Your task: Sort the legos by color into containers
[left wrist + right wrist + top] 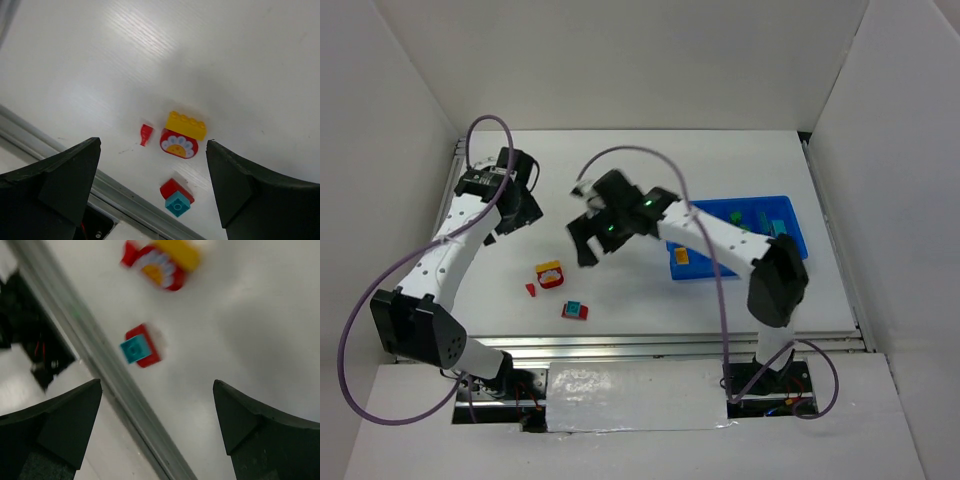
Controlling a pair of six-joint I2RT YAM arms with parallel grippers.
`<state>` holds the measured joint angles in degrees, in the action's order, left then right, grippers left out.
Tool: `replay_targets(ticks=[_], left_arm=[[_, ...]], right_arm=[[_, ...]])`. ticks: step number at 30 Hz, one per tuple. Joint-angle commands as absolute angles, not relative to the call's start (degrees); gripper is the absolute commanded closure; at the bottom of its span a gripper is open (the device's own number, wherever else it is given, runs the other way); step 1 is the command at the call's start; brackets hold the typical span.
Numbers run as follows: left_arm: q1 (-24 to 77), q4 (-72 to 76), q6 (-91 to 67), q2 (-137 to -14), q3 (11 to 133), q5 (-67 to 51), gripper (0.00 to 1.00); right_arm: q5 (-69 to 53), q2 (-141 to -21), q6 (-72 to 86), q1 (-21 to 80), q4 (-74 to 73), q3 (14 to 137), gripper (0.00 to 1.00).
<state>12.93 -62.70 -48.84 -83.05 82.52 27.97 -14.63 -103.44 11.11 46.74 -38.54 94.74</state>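
Three legos lie on the white table: a red-and-yellow flower brick (pixel 550 273) (pixel 183 134) (pixel 162 262), a tiny red piece (pixel 531 290) (pixel 145 134) and a red-and-teal brick (pixel 575 311) (pixel 176 197) (pixel 141 346). The blue tray (pixel 732 201) at the right is a container, with a yellow lego (pixel 681 257), a green one (pixel 736 216) and a teal one (pixel 781 228) inside. My left gripper (pixel 513 215) (pixel 153 145) hovers open, up and left of the loose bricks. My right gripper (pixel 588 243) (pixel 157 384) hangs open and empty, just right of them.
A grey metal rail (pixel 670 345) (pixel 125 195) (pixel 100 360) runs along the table's near edge, close to the red-and-teal brick. White walls close in the table on three sides. Purple cables (pixel 490 125) loop over both arms.
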Motion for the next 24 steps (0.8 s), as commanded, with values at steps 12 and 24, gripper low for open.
replay_targets(ticks=[12, 24], left_arm=[[0.2, -63.8, -48.3, -74.5, 79.8, 27.8, 0.0], [-1.7, -61.6, -44.7, -73.3, 77.0, 24.3, 0.0]], right_arm=[[-19.5, -110.7, -3.4, 60.8, -33.2, 95.2, 0.08], [-12.2, -119.7, -4.9, 65.1, -30.5, 97.5, 0.11]])
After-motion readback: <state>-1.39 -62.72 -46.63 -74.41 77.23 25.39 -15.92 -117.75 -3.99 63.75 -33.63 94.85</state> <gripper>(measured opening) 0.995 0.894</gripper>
